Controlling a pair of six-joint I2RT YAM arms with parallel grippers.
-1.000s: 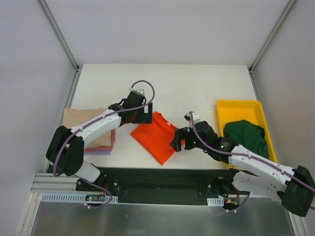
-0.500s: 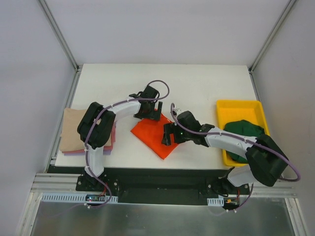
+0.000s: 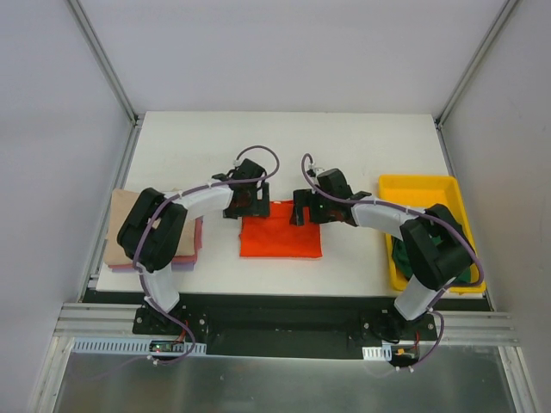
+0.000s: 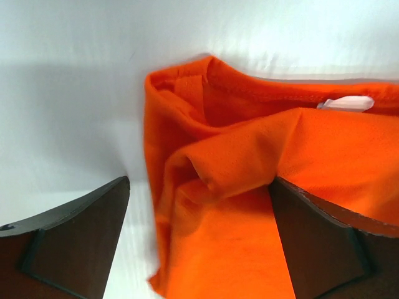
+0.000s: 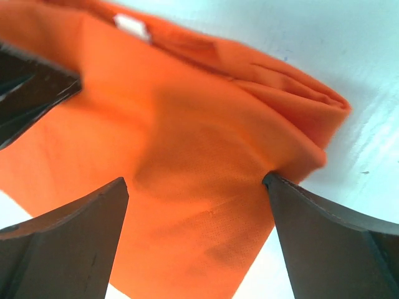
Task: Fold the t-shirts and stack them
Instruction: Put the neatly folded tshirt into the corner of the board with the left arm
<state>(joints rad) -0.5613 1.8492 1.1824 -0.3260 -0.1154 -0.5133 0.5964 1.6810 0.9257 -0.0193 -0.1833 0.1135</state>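
The bright orange-red t-shirt (image 3: 281,238) lies folded as a flat rectangle near the table's front middle. My left gripper (image 3: 250,205) is open over its far left corner; in the left wrist view the bunched collar edge of the shirt (image 4: 249,156) sits between the spread fingers (image 4: 68,246). My right gripper (image 3: 301,210) is open over the far right corner, and the orange cloth (image 5: 187,124) fills the gap between its fingers (image 5: 336,243). A stack of folded t-shirts (image 3: 129,225), tan on top of pink and lavender, lies at the left. A dark green t-shirt (image 3: 466,272) lies in the tray, mostly hidden by the right arm.
The yellow tray (image 3: 422,185) stands at the right edge of the table. Grey walls enclose the table on three sides. The black rail with both arm bases (image 3: 275,323) runs along the near edge.
Both grippers have moved to the far edge of the orange-red shirt. The shirt, which lay as a diamond, now lies squared to the table. The left jaws have narrowed slightly.
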